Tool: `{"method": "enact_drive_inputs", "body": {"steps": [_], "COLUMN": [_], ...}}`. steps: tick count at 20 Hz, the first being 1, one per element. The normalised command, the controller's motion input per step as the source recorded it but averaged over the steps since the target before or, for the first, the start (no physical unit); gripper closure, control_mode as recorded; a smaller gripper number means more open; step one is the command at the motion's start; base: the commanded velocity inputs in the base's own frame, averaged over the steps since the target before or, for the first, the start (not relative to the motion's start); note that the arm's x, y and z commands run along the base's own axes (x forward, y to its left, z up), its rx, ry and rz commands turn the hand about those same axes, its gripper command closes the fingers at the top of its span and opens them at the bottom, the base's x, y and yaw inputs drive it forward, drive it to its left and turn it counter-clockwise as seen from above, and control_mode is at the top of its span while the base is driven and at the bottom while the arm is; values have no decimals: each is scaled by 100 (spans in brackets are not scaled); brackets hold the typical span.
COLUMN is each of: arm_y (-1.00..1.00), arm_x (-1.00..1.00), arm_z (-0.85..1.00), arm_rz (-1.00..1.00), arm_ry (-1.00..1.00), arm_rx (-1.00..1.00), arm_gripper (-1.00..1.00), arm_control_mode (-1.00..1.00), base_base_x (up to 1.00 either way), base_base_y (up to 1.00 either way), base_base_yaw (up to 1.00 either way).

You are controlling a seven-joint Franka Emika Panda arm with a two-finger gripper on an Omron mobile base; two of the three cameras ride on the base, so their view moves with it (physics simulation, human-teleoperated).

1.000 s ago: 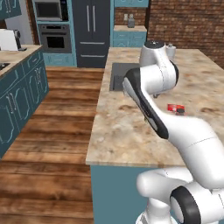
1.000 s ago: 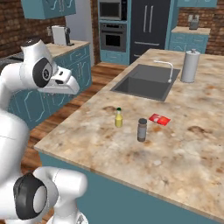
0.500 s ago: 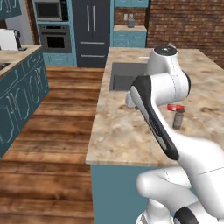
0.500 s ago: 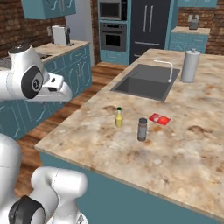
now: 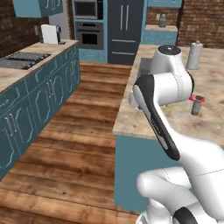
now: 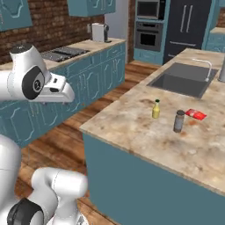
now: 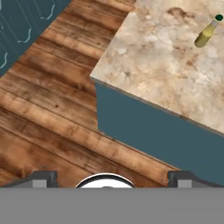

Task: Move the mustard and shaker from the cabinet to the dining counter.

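One mustard stands well beyond the wide-spread gripper.

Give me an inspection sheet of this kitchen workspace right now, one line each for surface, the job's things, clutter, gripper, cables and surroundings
Surface: dining counter, marbled stone top with an inset sink.
Job's things: mustard upright on the dining counter; light grey shaker not seen.
Clutter: dark shaker and red packet beside the mustard; steel cylinder further back.
Gripper: gripper open, empty, over the wood floor off the counter's corner.
Cables: nothing seen.
Surroundings: teal base cabinets, stovetop, wall oven, dark fridge, brick wall.
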Motion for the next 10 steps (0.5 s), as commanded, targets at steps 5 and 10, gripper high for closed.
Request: {"method": "enact_drive_inputs", "body": {"steps": [5,10], "arm_y": [0,0], "arm_x": [0,0], "arm_z": [0,0], "arm_rz": [0,0], "arm_ry": [0,0], "arm_rx": [0,0], "arm_gripper": [-100,-100], "arm_control_mode": [100,100], "base_base_x": [5,0], "base_base_y": [27,10], "base_base_yaw": [91,95]}}
